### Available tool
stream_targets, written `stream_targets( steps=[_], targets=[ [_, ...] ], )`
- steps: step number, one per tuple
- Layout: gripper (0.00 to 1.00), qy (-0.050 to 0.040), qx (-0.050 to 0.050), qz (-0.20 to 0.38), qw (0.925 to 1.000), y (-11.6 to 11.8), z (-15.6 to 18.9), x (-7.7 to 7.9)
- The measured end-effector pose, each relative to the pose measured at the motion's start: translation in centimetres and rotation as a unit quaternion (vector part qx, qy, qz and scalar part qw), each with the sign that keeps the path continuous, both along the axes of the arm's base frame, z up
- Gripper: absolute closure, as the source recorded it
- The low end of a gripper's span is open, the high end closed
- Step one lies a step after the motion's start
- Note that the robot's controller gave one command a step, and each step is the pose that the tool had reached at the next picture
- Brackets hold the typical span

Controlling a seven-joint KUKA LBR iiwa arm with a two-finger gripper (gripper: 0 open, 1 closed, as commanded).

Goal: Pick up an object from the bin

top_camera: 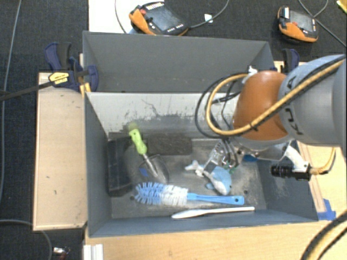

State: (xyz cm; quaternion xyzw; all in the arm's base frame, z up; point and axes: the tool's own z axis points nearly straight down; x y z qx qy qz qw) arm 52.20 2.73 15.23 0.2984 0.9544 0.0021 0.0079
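My gripper (pixel 222 160) hangs low in the right half of the bin, under the arm's orange cover. Right below it lies a small light-blue and white object (pixel 220 180), touching or nearly touching the gripper's lower end. A small white piece (pixel 194 168) sits just to the left of it. In front of them a blue bottle brush (pixel 179 195) with blue and white bristles lies along the bin floor, handle pointing right. A white flat stick (pixel 213 212) lies by the front wall.
A black block (pixel 116 167) rests against the left wall. A green-handled tool (pixel 139 143) leans into a clear cup (pixel 155 168) left of centre. The arm and its cables cover the bin's right rear.
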Motion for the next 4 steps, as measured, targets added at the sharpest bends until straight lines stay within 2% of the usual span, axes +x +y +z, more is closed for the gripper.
stream_targets(
  steps=[1, 2, 3, 4],
  targets=[
    [1.00, -0.0027, 0.001, -0.016, 0.9999, -2.8, 1.0, -3.6],
    [1.00, -0.0013, 0.001, -0.006, 1.0000, -0.6, 1.0, -2.3],
    [1.00, -0.0038, 0.004, -0.200, 0.9799, -6.2, 0.4, -1.7],
    [1.00, -0.0018, 0.001, -0.058, 0.9983, -2.8, 7.1, -3.2]
  ],
)
